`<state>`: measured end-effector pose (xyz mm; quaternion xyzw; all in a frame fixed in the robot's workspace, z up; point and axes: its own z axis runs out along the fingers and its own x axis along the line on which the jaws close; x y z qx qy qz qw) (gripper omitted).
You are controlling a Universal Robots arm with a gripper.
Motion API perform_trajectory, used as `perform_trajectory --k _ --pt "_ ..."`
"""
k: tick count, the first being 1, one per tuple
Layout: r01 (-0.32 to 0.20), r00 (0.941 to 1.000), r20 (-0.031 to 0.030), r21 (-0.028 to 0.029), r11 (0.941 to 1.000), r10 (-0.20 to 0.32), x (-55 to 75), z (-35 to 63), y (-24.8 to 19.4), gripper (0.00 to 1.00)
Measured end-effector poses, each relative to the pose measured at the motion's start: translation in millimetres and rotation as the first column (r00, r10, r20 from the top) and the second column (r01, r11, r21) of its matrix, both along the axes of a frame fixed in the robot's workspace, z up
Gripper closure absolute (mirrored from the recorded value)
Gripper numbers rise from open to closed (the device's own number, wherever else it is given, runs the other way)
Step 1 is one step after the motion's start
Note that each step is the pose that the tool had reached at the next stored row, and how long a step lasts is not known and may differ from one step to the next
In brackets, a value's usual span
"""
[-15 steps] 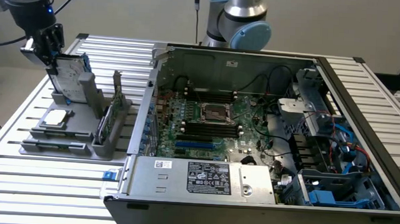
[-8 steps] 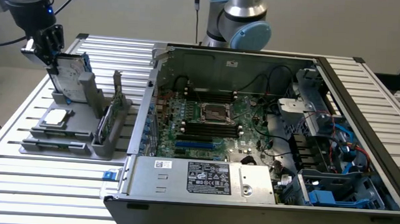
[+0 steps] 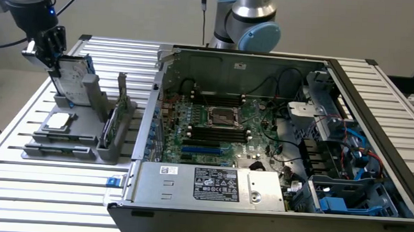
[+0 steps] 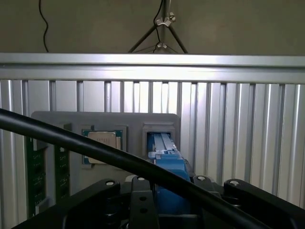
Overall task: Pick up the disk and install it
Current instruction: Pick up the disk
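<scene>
The disk [image 3: 73, 77], a silver-grey drive with a white label and a blue carrier edge, stands upright in a slot of the grey holder [image 3: 90, 98] at the exterior view's left. My gripper [image 3: 56, 63] comes down on its top edge, with its fingers closed on either side of the drive. From the wrist camera, the blue carrier of the disk [image 4: 166, 164] runs between the black jaw bodies of my gripper [image 4: 164, 202] down into the holder's slot [image 4: 159, 128]. The disk still sits in the holder.
The holder also carries a small square silver chip [image 3: 58, 121] and upright green cards [image 3: 109, 128]. The open computer case [image 3: 262, 123] lies to the exterior view's right, with blue drive bays [image 3: 343, 203] at its near right corner. A black cable [image 4: 95, 150] crosses the wrist view.
</scene>
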<state>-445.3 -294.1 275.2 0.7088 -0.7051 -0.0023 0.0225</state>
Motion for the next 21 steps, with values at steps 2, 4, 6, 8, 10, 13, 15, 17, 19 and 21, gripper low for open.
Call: perform_trajectory --k 2,4,6,8,10,13,15,17,19,21 --pt "0.003 1.0000 0.0000 -0.0001 1.0000 -0.003 -0.1 -0.4 0.0 0.67" --pt "0.005 1.0000 -0.0003 -0.0005 1.0000 -0.005 -0.1 -0.6 -0.2 0.67" --pt "0.007 1.0000 0.0002 -0.0006 1.0000 -0.007 -0.3 -1.1 -0.3 0.67" --pt "0.009 1.0000 0.0001 -0.0007 1.0000 -0.009 -0.3 -1.3 -0.4 0.67" --pt "0.010 0.9999 0.0001 -0.0008 0.9999 -0.010 -0.3 -1.3 -0.4 0.67" --pt "0.011 0.9999 0.0001 -0.0008 0.9999 -0.011 -0.3 -1.4 -0.4 0.67" --pt "0.011 0.9999 0.0002 -0.0008 0.9999 -0.011 -0.3 -1.3 -0.4 0.67" --pt "0.011 0.9999 0.0001 -0.0008 0.9999 -0.011 -0.3 -1.3 -0.4 0.67" --pt "0.011 0.9999 0.0001 -0.0008 0.9999 -0.011 -0.4 -1.3 -0.4 0.67" --pt "0.011 0.9999 0.0001 -0.0008 0.9999 -0.011 -0.4 -1.3 -0.4 0.67"
